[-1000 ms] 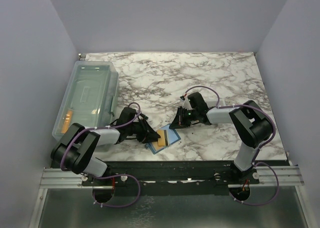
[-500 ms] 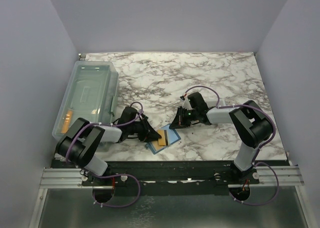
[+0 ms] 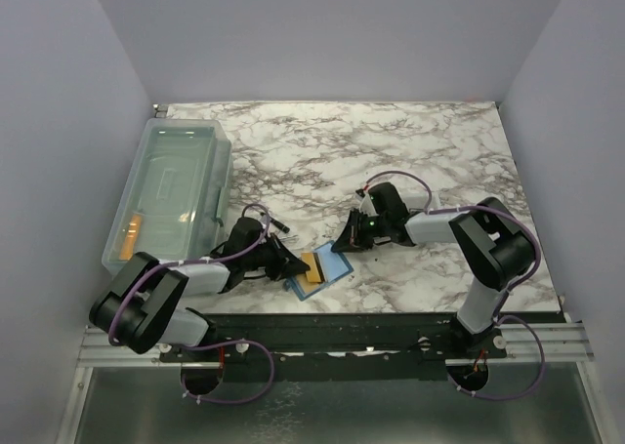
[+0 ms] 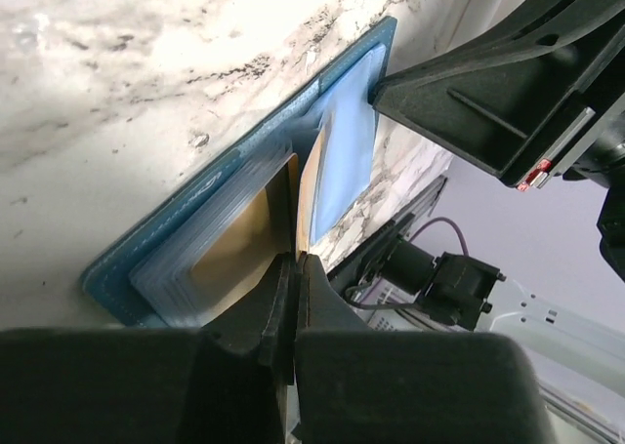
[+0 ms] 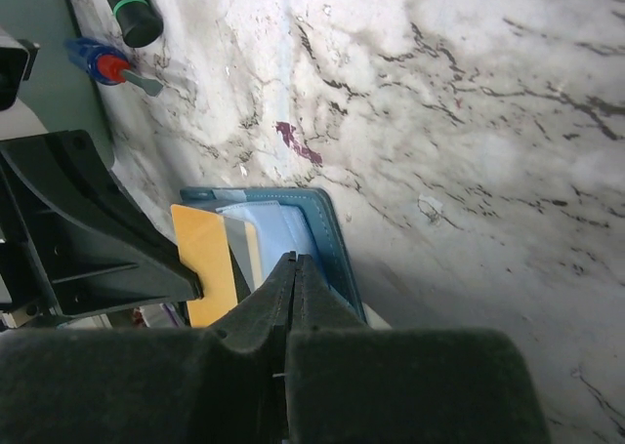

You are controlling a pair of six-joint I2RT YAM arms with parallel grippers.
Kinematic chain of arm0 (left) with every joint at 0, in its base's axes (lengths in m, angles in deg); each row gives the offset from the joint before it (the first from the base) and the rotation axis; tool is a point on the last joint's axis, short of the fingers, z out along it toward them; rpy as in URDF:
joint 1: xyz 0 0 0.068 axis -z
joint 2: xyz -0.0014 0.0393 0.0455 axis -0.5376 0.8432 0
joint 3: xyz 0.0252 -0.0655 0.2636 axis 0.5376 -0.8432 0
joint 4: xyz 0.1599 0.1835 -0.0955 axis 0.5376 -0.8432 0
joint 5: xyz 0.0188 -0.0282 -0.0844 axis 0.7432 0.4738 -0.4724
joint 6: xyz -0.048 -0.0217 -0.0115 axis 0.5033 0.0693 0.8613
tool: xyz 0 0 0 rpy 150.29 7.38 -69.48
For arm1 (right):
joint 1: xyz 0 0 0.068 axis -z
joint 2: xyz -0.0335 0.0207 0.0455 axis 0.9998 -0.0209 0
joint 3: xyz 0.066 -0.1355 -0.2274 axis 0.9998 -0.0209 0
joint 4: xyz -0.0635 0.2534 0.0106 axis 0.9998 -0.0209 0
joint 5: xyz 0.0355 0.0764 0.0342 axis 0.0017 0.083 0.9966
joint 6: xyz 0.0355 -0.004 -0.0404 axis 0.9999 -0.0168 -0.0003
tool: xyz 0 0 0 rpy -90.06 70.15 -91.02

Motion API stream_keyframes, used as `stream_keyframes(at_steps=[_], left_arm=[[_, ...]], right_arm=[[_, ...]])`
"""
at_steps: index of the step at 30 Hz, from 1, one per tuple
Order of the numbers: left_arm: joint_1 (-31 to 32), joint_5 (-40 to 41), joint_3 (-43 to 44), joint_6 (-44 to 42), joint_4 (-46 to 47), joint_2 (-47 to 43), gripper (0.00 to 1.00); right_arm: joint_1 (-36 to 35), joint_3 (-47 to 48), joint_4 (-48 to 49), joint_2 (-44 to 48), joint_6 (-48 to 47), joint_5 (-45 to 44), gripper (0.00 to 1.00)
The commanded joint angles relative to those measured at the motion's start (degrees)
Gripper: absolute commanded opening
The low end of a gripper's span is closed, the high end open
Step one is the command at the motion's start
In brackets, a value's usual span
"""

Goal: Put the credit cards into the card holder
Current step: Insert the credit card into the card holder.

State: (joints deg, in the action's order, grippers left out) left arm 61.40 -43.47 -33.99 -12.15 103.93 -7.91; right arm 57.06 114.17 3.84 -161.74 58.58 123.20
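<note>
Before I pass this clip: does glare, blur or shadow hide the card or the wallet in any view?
Top external: evenly lit and sharp, though the credit card and card holder are small in frame. Left wrist: the marble table is blown out at upper left, the left gripper a dark blur, card holder in focus. Right wrist: right gripper blurred, card sharp.

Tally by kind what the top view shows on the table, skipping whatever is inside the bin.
card holder: 1
card: 1
bin: 1
pen: 1
Total: at least 4
</note>
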Motion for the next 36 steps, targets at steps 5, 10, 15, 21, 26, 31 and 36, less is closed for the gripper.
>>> stream_keyframes(at_steps=[5,10,15,21,26,31,36], left_arm=[[4.4,13.8,-2.6,5.4,1.6,-3.0,0.00],[6.3,18.7,-4.5,7.1,3.8,-3.6,0.00],[7.5,22.7,-6.0,8.3,5.0,-5.6,0.00],[8.2,23.6,-6.3,9.4,9.0,-3.8,0.00],[8.6,24.3,-6.0,8.9,10.8,-2.8,0.00],[8.7,20.7,-4.0,7.2,12.3,1.2,0.00],[8.6,17.3,-3.9,6.0,13.9,4.3,0.00]], right_arm=[[-0.1,-2.6,-0.9,1.6,1.9,-4.3,0.00],[-0.2,-2.0,-1.2,1.6,1.8,-4.1,0.00],[-0.6,-1.6,-1.2,1.2,1.7,-4.2,0.00],[-1.0,-1.6,-0.7,0.8,2.6,-4.2,0.00],[-1.4,-2.0,-0.6,1.4,3.1,-4.4,0.00],[-1.4,-1.7,-2.3,3.2,1.5,-4.0,0.01],[-1.4,-0.8,-8.1,7.0,-2.4,-5.6,0.19]])
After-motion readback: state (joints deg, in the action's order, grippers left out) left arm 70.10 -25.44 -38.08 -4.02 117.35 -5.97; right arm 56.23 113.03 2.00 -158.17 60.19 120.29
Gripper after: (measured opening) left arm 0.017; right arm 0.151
